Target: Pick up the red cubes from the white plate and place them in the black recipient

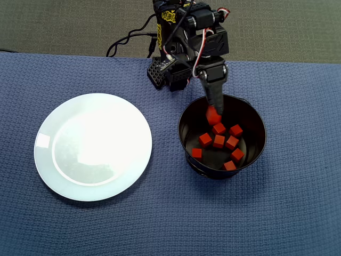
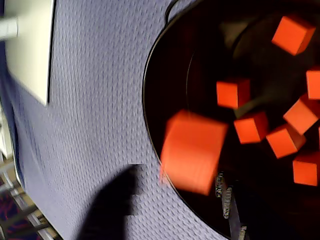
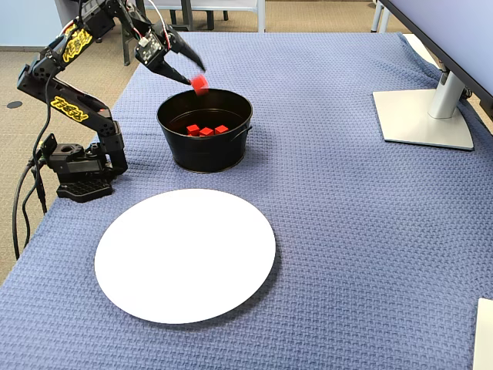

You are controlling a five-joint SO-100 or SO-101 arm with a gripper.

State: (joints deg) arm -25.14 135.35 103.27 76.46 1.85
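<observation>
Above the black recipient (image 3: 204, 139), a red cube (image 3: 199, 83) hangs off the spread pincer (image 3: 187, 68).

1. Your overhead camera looks straight down, from some height, on the white plate (image 1: 93, 145) and the black pot (image 1: 222, 137).
2. Your wrist camera is very near; it faces into the pot (image 2: 165, 65).
3. Your fixed camera looks from the table's side, obliquely. It shares plate (image 3: 185, 253) and pot (image 3: 204, 146) with the overhead.

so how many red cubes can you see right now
9: eight lie on the floor of the black pot, and one red cube is at the open pincer above the pot's rim. The white plate has none.
</observation>
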